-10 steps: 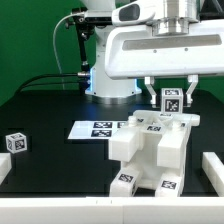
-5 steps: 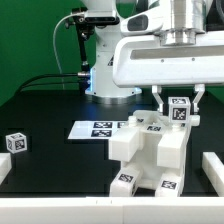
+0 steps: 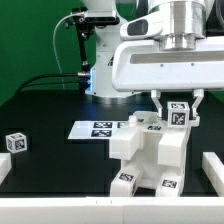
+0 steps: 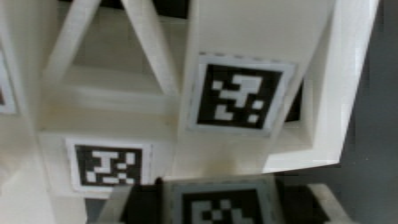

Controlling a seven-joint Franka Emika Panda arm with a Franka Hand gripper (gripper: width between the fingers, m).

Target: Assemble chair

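The partly built chair [image 3: 150,150] is a blocky white structure with small black-and-white tags, standing on the black table right of centre in the exterior view. Just above its back right top corner hangs my gripper [image 3: 178,113], shut on a small white tagged block [image 3: 178,114]. Its fingers [image 3: 161,104] flank the block on both sides. In the wrist view the held block [image 4: 222,205] fills the near edge between the dark fingers. Beyond it lie white chair panels [image 4: 107,100] carrying two tags. Whether the block touches the chair cannot be told.
A loose white tagged cube [image 3: 14,142] sits at the exterior view's left. The marker board [image 3: 92,128] lies flat behind the chair. White rails border the table at the right [image 3: 213,166] and the front left [image 3: 3,172]. The arm's base [image 3: 105,60] stands at the back.
My gripper has carried the small block down and toward the exterior view's right, closer to the chair's top. Over the last half second it has hardly moved.
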